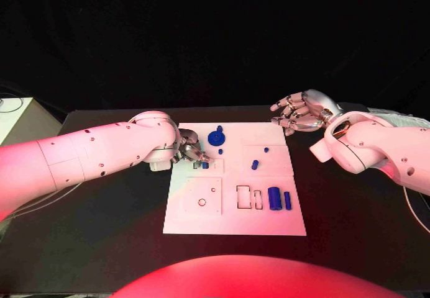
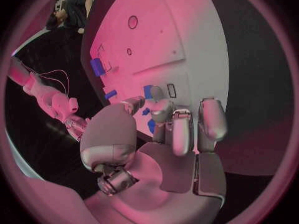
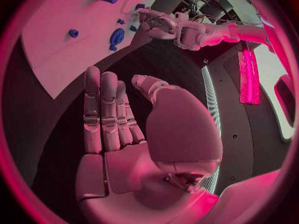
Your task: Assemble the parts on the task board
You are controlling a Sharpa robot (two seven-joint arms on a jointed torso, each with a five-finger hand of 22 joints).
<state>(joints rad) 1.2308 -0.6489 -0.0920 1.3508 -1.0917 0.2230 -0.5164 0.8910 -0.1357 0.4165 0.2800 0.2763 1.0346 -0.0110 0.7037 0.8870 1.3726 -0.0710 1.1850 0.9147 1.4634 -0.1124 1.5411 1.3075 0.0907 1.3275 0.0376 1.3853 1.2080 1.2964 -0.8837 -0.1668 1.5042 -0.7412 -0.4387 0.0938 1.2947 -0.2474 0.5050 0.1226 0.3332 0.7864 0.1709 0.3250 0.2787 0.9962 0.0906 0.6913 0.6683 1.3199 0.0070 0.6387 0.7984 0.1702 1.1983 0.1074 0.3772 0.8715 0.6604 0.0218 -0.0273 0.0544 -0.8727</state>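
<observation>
**Q:** What lies on the near half of the desk (image 1: 81,248)?

**A:** The white task board (image 1: 235,225) sits mid-desk. At its near right, two blue cylinders (image 1: 279,198) lie side by side, long axes running near to far, just right of outlined slots. Farther up, a small blue peg (image 1: 255,164) lies alone, and a round blue part (image 1: 216,136) sits near the far edge.

**Q:** Which robot hand is closer to the work?

**A:** The left robot hand (image 1: 190,151), by a wide margin. It hovers over the board's left-centre, fingers curled down around a small blue piece (image 1: 204,165) at a slot. The left wrist view shows blue between the fingertips (image 2: 163,107), so it appears to be pinching that piece, though the contact is partly hidden.

**Q:** And which way does the piece lie from it?

**A:** Directly beneath the fingertips, just to the hand's right and near side; the slot is right there, so the coming move looks like a short press downward. The left arm reaches in low from the left.

**Q:** The right side?

**A:** The right robot hand (image 1: 303,112) hangs beyond the board's far right corner, fingers apart, holding nothing, well apart from every part.
</observation>
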